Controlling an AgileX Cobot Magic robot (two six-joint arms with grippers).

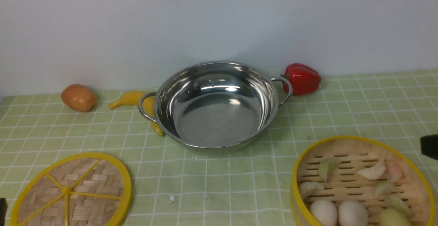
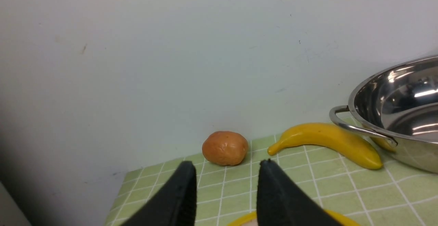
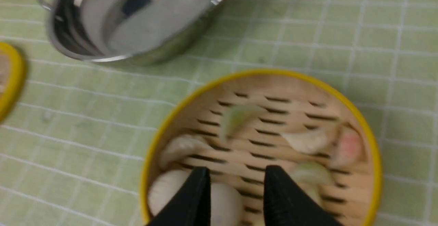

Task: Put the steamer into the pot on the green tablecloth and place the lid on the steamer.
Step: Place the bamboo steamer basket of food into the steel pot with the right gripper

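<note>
Left fingers (image 2: pixel 178 198) and right fingers (image 3: pixel 191 202) stood parted and empty. The steamer (image 1: pixel 345 181) and lid (image 1: pixel 72 191) lay on the green tablecloth (image 1: pixel 239 185), flanking the empty pot (image 1: pixel 215 123). Neither placement was yet made.

Soft even light, glare on pot (image 1: pixel 216 108), blurry right wrist view.

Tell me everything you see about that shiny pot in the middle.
The pot is wide, shallow, mirror-bright steel with two loop handles, empty and upright on the green checked tablecloth near the wall. A yellow banana runs under its left handle, seemingly touching; a red pepper sits just beyond the right handle.
</note>
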